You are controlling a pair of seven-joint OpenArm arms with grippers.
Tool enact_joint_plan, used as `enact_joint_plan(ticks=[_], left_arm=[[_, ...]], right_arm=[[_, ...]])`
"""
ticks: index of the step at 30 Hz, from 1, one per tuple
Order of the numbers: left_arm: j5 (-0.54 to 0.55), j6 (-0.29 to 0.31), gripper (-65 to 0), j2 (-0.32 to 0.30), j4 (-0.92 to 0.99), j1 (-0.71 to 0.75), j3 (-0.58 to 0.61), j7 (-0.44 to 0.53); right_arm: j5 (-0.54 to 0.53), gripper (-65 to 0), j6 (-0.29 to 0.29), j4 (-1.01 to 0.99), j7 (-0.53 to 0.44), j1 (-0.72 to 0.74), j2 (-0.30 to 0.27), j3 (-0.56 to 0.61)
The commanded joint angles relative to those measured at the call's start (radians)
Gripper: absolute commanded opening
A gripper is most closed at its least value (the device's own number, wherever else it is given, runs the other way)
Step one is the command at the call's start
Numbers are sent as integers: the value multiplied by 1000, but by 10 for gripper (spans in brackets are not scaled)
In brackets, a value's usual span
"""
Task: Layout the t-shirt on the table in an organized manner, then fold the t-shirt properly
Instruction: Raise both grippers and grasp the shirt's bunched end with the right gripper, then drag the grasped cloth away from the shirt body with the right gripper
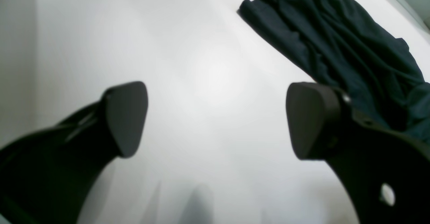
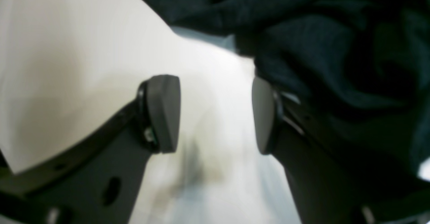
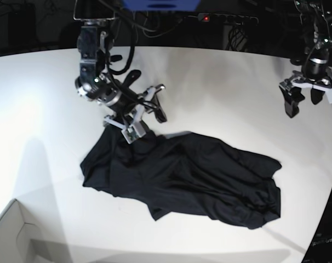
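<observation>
Base view: t-shirt (image 3: pixel 182 175) lies crumpled, long axis left to right

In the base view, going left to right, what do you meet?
White cardboard box corner → right gripper → t-shirt on the table → left gripper, open above bare tabletop.

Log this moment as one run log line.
t-shirt: rumpled on table, unfolded | right gripper: open at shirt's edge, holding nothing | left gripper: open, apart from shirt

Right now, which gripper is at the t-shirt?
The right gripper, jaws open at the t-shirt's upper edge; the left gripper hangs apart over bare table.
</observation>
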State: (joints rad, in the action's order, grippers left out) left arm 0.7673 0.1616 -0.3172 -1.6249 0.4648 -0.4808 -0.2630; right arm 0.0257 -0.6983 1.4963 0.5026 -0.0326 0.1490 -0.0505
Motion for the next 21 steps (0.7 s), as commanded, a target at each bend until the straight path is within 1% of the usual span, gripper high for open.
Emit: enact_joint_plan(ticks=[1, 3, 4, 7, 11, 15, 17, 19, 21], left_arm=[[8, 8, -15, -18, -16, 1, -8, 24], [8, 8, -15, -18, -15, 1, -11, 24], [8, 8, -15, -18, -15, 1, -12, 24], [8, 8, -15, -18, -15, 1, -14, 24], [8, 8, -15, -18, -15, 1, -14, 24], [7, 8, -15, -17, -15, -19, -6, 24], [7, 8, -15, -17, -15, -19, -6, 24], [7, 8, -15, -17, -15, -19, -6, 24], [7, 8, -15, -17, -15, -21, -6, 24]], right_arm=[[-20, -340, 0, -6, -49, 36, 2, -2], [-19, -340, 0, -67, -71, 72, 1, -24], [-19, -340, 10, -93, -80, 87, -2, -33], [-19, -340, 84, -170, -112, 127, -39, -35], [-19, -342, 87, -248, -164, 147, -68, -36], [-19, -352, 88, -302, -212, 152, -82, -38], [-19, -391, 88, -317, -229, 150, -87, -36], [-19, -466, 88, -334, -243, 150, -87, -36], [-19, -569, 88, -352, -249, 156, -96, -36]])
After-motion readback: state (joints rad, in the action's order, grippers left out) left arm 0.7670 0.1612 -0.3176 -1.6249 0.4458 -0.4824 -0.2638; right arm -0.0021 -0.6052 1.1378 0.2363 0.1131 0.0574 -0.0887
